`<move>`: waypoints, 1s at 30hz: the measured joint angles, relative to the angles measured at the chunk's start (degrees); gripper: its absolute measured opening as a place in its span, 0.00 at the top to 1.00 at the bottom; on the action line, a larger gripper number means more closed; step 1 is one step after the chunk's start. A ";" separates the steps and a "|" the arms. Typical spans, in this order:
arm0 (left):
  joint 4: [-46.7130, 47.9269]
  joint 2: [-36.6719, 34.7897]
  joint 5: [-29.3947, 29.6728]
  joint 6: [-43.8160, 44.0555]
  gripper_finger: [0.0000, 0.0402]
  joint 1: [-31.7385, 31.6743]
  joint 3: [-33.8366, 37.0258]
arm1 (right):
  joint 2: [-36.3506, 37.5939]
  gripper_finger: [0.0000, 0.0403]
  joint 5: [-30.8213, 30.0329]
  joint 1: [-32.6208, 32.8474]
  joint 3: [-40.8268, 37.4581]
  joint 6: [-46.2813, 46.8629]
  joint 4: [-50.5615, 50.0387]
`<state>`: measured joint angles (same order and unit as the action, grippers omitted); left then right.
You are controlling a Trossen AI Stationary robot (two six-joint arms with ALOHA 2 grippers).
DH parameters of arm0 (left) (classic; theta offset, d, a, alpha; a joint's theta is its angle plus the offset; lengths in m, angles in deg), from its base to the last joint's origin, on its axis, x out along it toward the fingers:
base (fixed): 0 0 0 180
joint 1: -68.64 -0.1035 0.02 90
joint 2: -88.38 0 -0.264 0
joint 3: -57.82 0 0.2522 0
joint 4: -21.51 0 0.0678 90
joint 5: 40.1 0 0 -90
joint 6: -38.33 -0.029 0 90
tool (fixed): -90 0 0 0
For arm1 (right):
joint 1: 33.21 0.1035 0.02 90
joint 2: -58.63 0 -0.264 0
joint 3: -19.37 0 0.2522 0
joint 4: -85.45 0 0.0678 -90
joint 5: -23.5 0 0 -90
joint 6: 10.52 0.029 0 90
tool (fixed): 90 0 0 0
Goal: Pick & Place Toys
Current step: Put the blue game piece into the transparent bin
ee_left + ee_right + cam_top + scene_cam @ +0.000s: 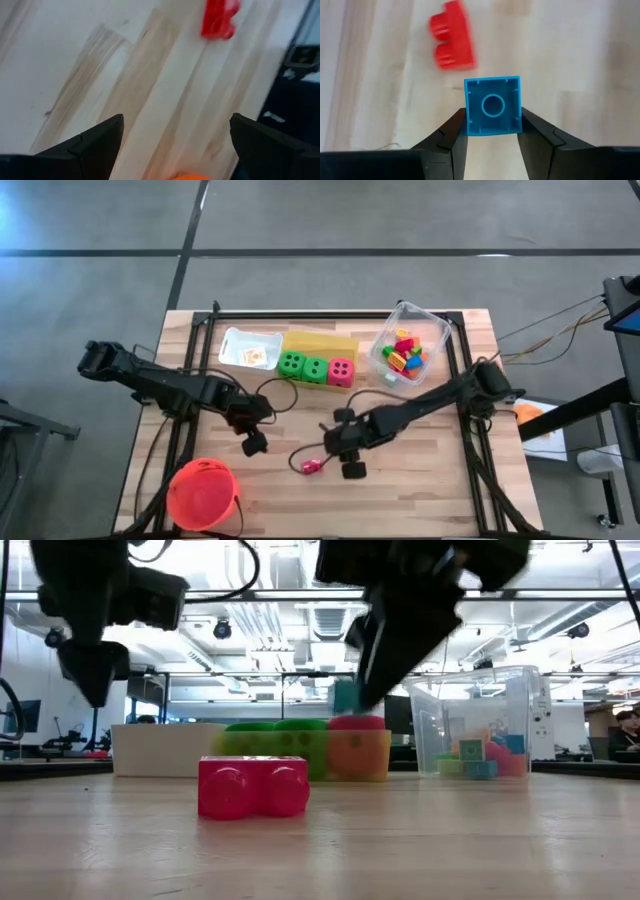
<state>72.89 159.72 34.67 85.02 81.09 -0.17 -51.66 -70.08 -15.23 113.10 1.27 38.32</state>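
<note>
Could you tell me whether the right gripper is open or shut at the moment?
Shut on a blue block: the right gripper pinches its two sides above the table.

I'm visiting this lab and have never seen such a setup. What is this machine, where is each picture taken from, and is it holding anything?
Two dark robot arms work at a wooden table. One picture looks straight down, one looks level across the tabletop, and two come from cameras on the wrists. The right gripper has its fingers shut on a blue block, above a pink-red block on the wood. The left gripper hovers open and empty. At the back stand a white bin, a yellow bin, three dice and a clear bin of blocks; an orange-red bucket sits near the front.
</note>
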 joint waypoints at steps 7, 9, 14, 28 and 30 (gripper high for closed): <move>-2.90 0.02 0.20 7.05 0.13 -0.17 -0.73 | 11.43 0.68 -5.14 -5.00 -0.63 1.57 -7.63; -2.98 0.09 0.26 7.81 0.13 -0.21 -1.39 | 15.06 0.68 -5.70 -6.99 -1.05 3.03 -9.22; -3.08 0.13 1.25 7.80 0.13 -0.87 -4.01 | 23.98 0.68 -7.35 -12.30 -2.52 6.72 -12.47; -2.60 0.17 1.97 2.76 0.13 -4.80 -9.63 | 36.78 0.68 -3.53 -38.09 -5.43 14.47 -28.92; -2.33 0.17 1.97 2.78 0.13 -5.36 -9.44 | 36.10 0.68 -2.23 -42.96 -5.43 13.72 -30.51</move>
<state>70.56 159.89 36.64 87.80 75.73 -9.61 -15.56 -72.32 -58.19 107.67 14.99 7.81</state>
